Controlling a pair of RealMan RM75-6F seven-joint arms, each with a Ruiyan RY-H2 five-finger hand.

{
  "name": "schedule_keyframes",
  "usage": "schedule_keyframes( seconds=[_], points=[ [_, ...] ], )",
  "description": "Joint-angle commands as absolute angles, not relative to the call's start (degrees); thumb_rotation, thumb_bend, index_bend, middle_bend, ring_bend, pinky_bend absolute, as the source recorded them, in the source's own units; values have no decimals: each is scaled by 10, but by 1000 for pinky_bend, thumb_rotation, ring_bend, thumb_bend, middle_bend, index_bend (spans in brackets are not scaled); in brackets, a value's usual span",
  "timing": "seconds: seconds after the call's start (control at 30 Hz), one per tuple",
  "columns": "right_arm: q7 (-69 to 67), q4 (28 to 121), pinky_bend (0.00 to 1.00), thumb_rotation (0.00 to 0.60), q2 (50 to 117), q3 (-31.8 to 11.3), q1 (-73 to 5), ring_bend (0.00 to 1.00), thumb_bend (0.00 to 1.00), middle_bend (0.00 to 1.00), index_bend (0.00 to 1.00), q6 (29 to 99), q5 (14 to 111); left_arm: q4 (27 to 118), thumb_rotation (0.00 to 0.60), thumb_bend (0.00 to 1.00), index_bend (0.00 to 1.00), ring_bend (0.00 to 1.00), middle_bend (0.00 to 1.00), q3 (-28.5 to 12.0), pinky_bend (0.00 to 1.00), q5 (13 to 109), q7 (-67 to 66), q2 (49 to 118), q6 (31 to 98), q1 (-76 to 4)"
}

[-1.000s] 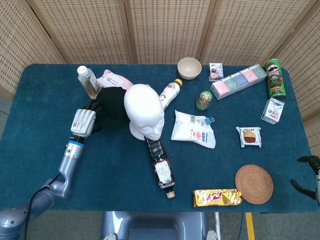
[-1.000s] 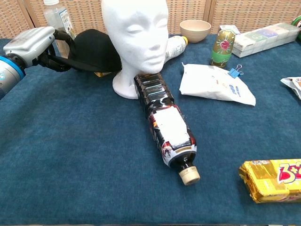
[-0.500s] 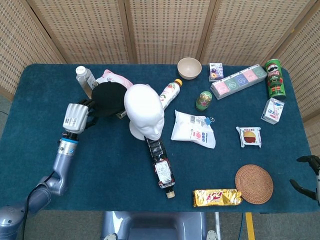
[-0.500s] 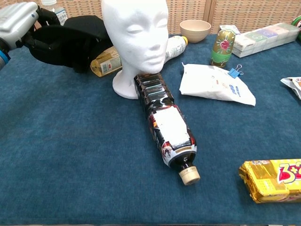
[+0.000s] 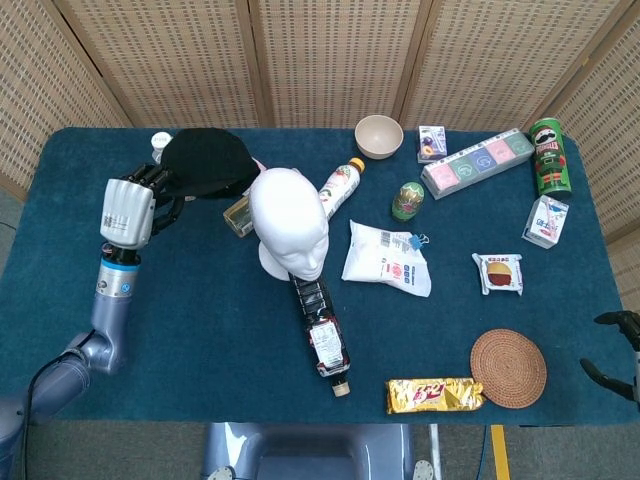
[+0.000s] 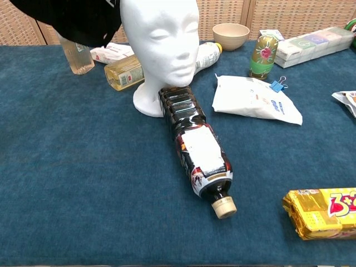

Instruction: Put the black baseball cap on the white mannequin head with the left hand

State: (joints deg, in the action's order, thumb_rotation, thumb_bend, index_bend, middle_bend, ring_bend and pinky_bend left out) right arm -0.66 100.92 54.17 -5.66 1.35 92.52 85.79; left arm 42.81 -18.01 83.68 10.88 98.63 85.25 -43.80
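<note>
- Wicker screens stand behind a counter (image 5: 200,330) covered in dark blue cloth and crowded with snacks, bottles and boxes.
- The left hand (image 5: 128,210) has its fingers (image 5: 160,185) closed on the edge of the black baseball cap (image 5: 205,160), which hangs lifted off the counter, just left of and behind the white mannequin head (image 5: 288,215) and not yet over it.
- The right hand (image 5: 615,355) sits at the far right corner, holding nothing, its fingers apart.
- The head stands upright on a small base; a sideways shove from the cap or wrist could tip it onto the dark cola bottle (image 5: 320,330) lying against its front.
- The grip looks to be on one edge only, so the cap may sag, fold, or land crooked and slide off the smooth crown.
- A small yellow bottle (image 5: 240,215) lies just beside the head's left, and a clear bottle (image 6: 75,53) stands under the cap; a low sweep could knock either over.
</note>
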Motion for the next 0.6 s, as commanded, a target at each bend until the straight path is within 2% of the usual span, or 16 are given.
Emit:
schedule_keyframes(
  seconds=[0.03,0.33,0.6],
  points=[
    [-8,1008,455,600,542,-56,14,438,152,407,385,925,858,447,600,420,802,468,545,-190,772,842,95,969,864,-449],
    [-11,1004,455,600,544,-57,12,438,152,407,385,921,856,467,600,418,802,468,547,-218,772,852,61,931,883,-489],
    [-10,1003,455,600,545,-57,11,438,153,407,384,917,852,444,600,417,802,468,547,-239,765,852,42,940,870,-548]
  ],
)
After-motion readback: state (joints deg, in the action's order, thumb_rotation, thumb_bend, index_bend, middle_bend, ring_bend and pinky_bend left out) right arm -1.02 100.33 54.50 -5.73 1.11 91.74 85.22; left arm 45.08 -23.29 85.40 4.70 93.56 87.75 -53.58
